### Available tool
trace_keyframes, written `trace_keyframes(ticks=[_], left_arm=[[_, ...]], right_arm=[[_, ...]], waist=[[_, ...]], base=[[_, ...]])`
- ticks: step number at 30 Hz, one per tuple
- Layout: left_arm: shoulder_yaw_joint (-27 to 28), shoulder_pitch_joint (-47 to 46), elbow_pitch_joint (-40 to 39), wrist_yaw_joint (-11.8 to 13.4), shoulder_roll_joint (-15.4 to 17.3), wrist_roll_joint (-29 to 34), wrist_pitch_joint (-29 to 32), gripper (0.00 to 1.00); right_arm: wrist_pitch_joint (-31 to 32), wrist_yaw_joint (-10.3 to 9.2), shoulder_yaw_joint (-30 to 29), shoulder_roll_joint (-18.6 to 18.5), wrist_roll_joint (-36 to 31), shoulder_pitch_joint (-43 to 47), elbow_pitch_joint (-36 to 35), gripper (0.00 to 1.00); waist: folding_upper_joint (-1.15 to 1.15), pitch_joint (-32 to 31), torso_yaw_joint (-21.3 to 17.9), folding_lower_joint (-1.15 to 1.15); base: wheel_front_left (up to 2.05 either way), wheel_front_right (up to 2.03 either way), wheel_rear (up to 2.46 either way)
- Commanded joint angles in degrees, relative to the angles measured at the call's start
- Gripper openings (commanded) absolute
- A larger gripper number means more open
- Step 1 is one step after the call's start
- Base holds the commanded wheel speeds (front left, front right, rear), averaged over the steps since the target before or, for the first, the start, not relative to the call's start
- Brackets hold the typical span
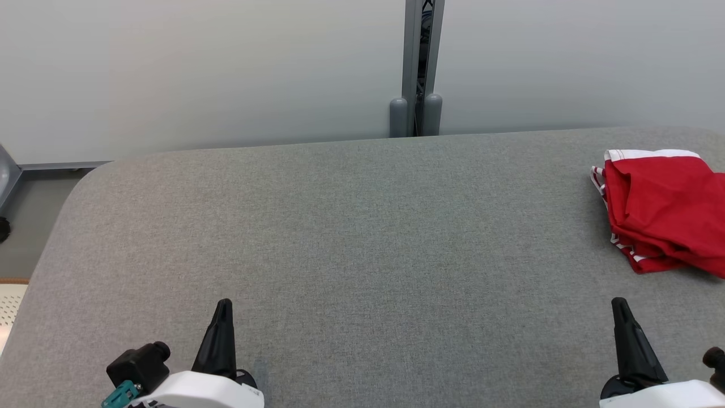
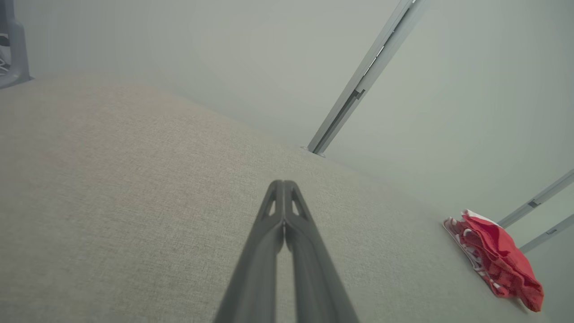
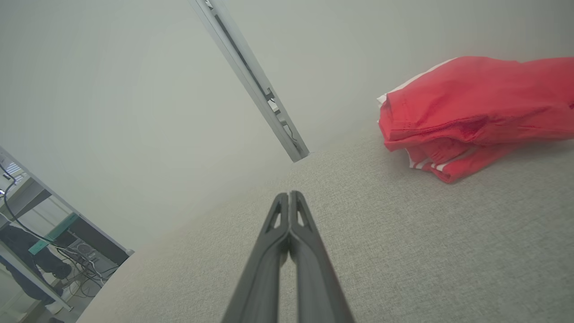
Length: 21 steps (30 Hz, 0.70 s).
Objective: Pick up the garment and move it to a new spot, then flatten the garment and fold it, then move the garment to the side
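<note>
A red garment with white stripes and a white band lies folded in a loose stack at the far right of the grey padded table, running off the head view's right edge. The same garment shows at the left wrist view's lower right, and the garment is large at the upper right of the right wrist view. My left gripper is shut at the lower left with nothing in it, far from the garment. Shut and holding nothing too, my right gripper is at the lower right, a short way in front of the garment.
A pale wall with a grey vertical post stands behind the table's far edge. The table's rounded left corner drops to the floor. A desk with cables shows beyond the table in the right wrist view.
</note>
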Motion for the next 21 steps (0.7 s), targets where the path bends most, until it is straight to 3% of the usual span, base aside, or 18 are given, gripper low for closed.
trace_keyframes(ticks=[1, 21], left_arm=[[0.43, -2.18, -0.13, -0.66, 0.22, -2.13, 0.33, 0.0], [1.82, -8.37, 5.29, -4.08, 0.16, -19.71, 4.39, 0.0]], right_arm=[[0.47, 0.0, -0.75, -0.67, 2.33, -1.62, -0.6, 0.0], [4.59, 0.0, -4.38, -1.4, 20.23, -3.58, 0.8, 0.0]], waist=[[0.0, 0.01, -0.01, 0.0], [0.0, 0.19, -0.15, 0.0]], base=[[0.0, 0.0, 0.0], [0.0, 0.0, 0.0]])
